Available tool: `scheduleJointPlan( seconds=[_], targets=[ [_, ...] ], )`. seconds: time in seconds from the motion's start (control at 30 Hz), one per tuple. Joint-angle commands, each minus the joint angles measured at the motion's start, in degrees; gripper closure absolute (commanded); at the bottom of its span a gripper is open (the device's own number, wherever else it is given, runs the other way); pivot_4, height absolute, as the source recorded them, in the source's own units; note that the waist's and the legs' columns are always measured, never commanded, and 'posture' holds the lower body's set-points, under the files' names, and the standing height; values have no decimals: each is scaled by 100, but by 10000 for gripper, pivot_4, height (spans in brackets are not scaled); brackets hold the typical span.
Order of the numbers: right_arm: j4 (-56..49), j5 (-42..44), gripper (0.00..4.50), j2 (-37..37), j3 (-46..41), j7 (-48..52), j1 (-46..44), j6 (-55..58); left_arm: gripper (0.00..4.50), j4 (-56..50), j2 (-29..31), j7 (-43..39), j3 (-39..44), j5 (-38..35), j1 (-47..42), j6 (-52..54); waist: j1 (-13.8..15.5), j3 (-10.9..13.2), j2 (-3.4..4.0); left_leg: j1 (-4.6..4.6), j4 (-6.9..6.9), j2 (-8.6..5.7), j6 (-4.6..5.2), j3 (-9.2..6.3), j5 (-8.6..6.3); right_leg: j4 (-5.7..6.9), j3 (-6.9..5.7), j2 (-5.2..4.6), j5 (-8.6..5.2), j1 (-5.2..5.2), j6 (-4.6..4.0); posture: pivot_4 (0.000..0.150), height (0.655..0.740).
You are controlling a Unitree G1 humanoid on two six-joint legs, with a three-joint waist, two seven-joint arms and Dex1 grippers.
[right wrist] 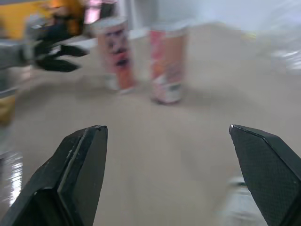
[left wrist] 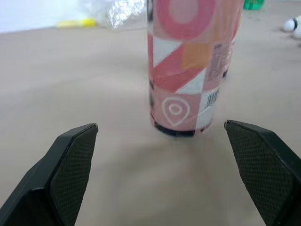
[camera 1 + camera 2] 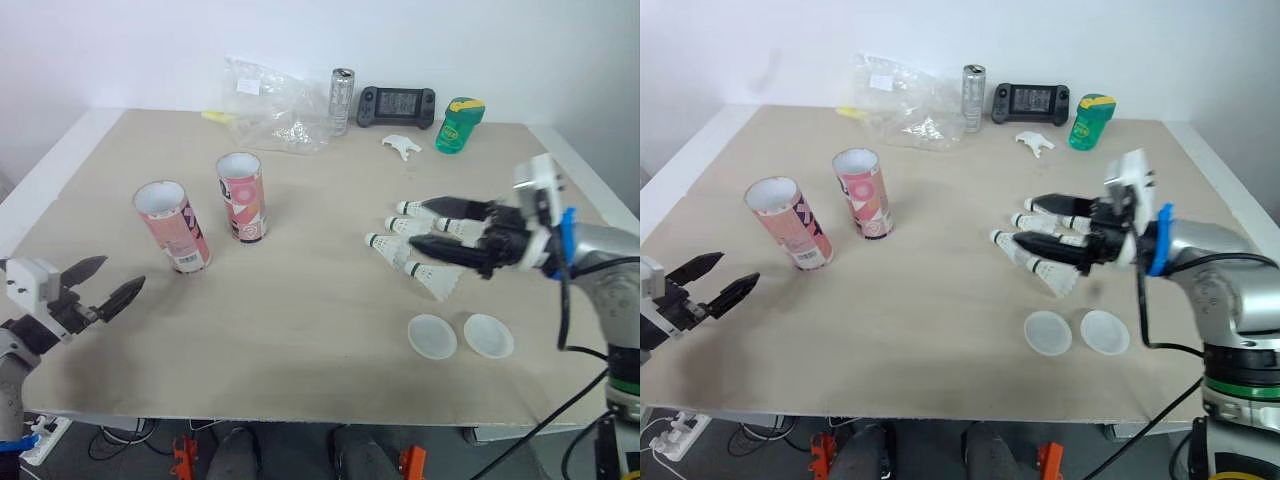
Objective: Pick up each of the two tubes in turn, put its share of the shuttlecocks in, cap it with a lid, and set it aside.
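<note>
You had a matt, pale wooden table (image 3: 300, 320). The left tube (image 3: 175, 230) and right tube (image 3: 242, 200) wore printed paper with a slight sheen. The lids (image 3: 432, 336) looked like frosted plastic, the can (image 3: 342, 100) bare metal, the bag (image 3: 270, 105) clear crinkled plastic. The left gripper (image 3: 124, 273) had matt black, cross-hatched fingers (image 2: 70, 160).

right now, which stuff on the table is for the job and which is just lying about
For the job: left tube, right tube, shuttlecocks, left lid, right lid.
Lying about: plastic bag, can, handheld console, green bottle, white scrap, yellow item.
</note>
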Motion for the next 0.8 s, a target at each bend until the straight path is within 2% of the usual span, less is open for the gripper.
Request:
scheduleJointPlan(
  seconds=[0.03,0.3,0.5,0.8],
  targets=[
    [-842,57,507,282,612,-168,92,136,0,812,7,-267,-407,383,-670,-671,25,1,-3,-16,0,-4,1,1,-1,0,1,-6,11,-8,-10,1500,7394],
    [-1443,133,507,733,946,-517,376,175,0,2535,-37,-764,-1087,881,-2070,-1558,41,0,-6,-16,2,1,2,-14,0,4,-15,8,23,-7,10,1500,7394],
    [-1630,261,507,787,871,-703,441,275,0,3521,-160,-949,-1360,1101,-2855,-1972,60,0,-7,-16,5,2,2,-16,1,4,-15,9,25,-4,15,1500,7394],
    [-1926,464,507,751,776,-995,561,406,0,4986,-475,-762,-1570,1419,-4186,-2479,115,0,-8,-23,9,0,2,-31,1,5,-15,18,26,-1,17,1500,7394]
  ],
)
